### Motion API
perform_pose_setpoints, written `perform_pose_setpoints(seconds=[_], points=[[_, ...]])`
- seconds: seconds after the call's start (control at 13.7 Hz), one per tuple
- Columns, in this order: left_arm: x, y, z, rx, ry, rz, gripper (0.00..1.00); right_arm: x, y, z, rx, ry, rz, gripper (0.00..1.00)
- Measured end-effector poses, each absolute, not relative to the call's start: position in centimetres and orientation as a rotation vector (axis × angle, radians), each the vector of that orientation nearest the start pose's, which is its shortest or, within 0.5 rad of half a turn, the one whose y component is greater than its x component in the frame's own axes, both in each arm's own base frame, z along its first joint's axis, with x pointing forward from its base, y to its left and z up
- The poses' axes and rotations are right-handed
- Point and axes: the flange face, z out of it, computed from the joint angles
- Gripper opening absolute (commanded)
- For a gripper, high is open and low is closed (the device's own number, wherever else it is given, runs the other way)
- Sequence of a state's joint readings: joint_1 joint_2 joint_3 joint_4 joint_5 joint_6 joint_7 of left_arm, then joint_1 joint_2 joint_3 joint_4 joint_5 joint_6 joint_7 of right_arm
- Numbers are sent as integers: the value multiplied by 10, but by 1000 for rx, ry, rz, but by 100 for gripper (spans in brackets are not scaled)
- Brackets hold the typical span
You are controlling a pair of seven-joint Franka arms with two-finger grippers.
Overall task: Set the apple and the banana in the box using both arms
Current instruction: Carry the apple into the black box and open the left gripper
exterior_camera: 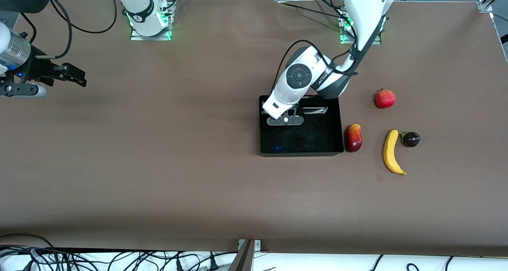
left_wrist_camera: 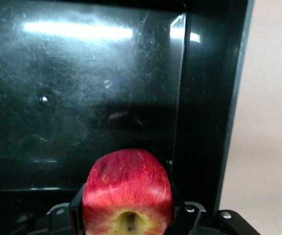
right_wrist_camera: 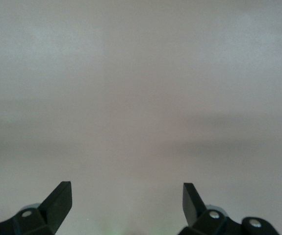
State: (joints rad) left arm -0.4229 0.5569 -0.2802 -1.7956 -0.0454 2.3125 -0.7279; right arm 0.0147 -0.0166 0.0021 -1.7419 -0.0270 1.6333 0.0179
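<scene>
My left gripper (exterior_camera: 285, 121) is shut on the apple (left_wrist_camera: 127, 188), a small red fruit with a yellowish stem hollow. It holds the apple inside the black box (exterior_camera: 335, 146), by the wall toward the right arm's end. The box's glossy floor and that wall (left_wrist_camera: 199, 122) fill the left wrist view. The gripper hides the apple in the front view. The yellow banana (exterior_camera: 391, 152) lies on the table toward the left arm's end, apart from the box. My right gripper (exterior_camera: 77, 77) waits open and empty above bare table at the right arm's end, its fingertips (right_wrist_camera: 57, 198) spread wide.
A dark-red-and-yellow mango-like fruit (exterior_camera: 353, 138) lies right beside the box's wall. A plain-red round fruit with a crown tip (exterior_camera: 385, 98) sits farther from the front camera. A small dark purple fruit (exterior_camera: 410, 139) lies beside the banana. Cables run along the table's front edge.
</scene>
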Motion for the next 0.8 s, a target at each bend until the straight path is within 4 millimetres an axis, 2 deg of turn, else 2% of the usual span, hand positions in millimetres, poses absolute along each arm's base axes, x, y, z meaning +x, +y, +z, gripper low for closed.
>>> perform_pose_setpoints(seconds=[0.22, 0.44, 0.51, 0.66, 0.8], points=[[512, -409, 236, -3253, -174, 208, 0, 547, 6, 558, -3167, -3, 145, 100], [509, -412, 219, -3255, -173, 215, 0, 547, 6, 558, -3167, -3, 145, 100], [508, -413, 215, -3256, -172, 217, 25, 547, 6, 558, -3167, -3, 145, 100], [508, -415, 211, -3261, -173, 211, 100, 547, 6, 558, -3167, -3, 145, 100], [509, -415, 212, -3266, -172, 201, 100, 547, 6, 558, -3167, -3, 145, 100]])
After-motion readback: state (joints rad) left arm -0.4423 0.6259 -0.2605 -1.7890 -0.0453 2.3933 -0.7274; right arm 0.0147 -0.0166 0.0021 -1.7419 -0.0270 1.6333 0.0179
